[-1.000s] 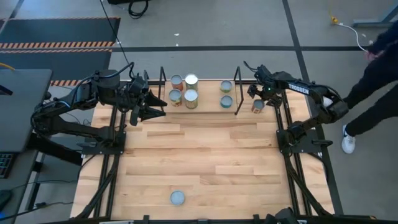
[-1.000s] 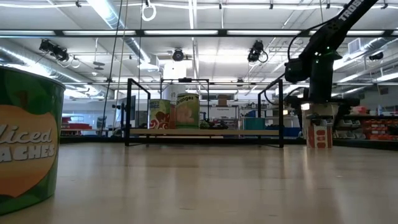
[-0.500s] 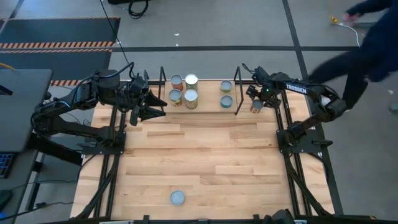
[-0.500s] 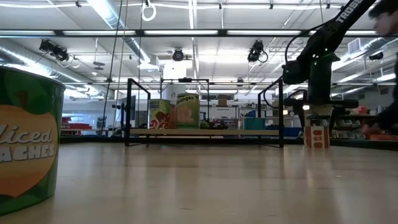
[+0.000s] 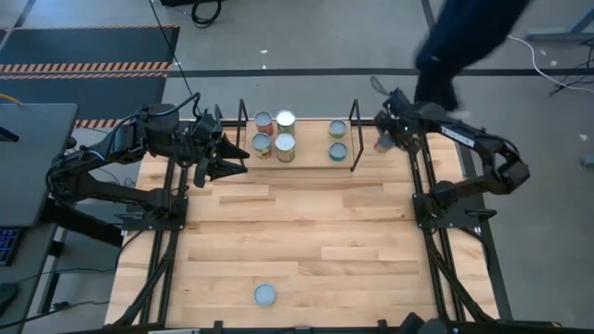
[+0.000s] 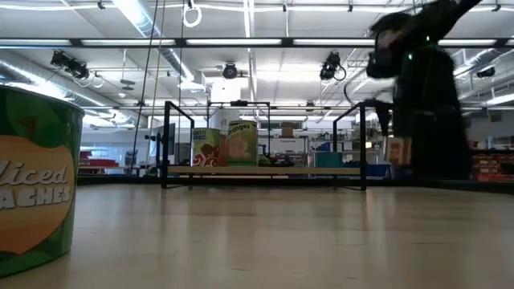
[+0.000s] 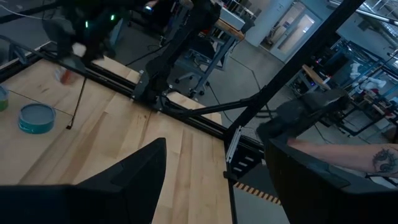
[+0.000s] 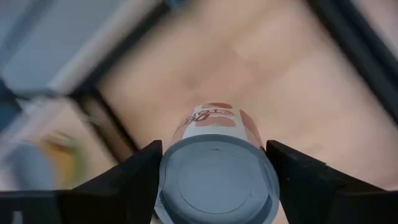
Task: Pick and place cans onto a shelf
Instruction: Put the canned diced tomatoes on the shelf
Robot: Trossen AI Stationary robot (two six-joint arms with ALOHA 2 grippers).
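Observation:
My right gripper [image 5: 383,139] is shut on a can with a silvery top and an orange-red label [image 8: 214,121], just right of the shelf [image 5: 308,139]; it shows blurred in the low view [image 6: 396,150]. The shelf is a light-wood board between black rod uprights at the far edge. It bears several upright cans, a group on its left [image 5: 284,146] and two teal ones on its right [image 5: 337,150]. Another can [image 5: 264,295] stands on its base near the table's near edge. My left gripper [image 5: 234,159] is open and empty, left of the shelf. My right gripper pinches the can between its two fingers, at opposite sides of its upper end [image 8: 165,180]. The fingers [image 8: 134,183] come from above, pointing down along the can's sides. The can hangs upright below the gripper, lifted clear of the table.
A person in dark clothes [image 5: 464,37] passes behind the table's far right corner. Black rod uprights [image 5: 354,139] stand at the shelf's ends. The can near the near edge shows large at the left of the low view [image 6: 36,185]. Bare wood lies between shelf and near edge.
My right gripper has lifted the orange-red can off the table and carried it up and toward the far edge, beside the shelf's right end. The person has walked from the right to behind the far right corner.

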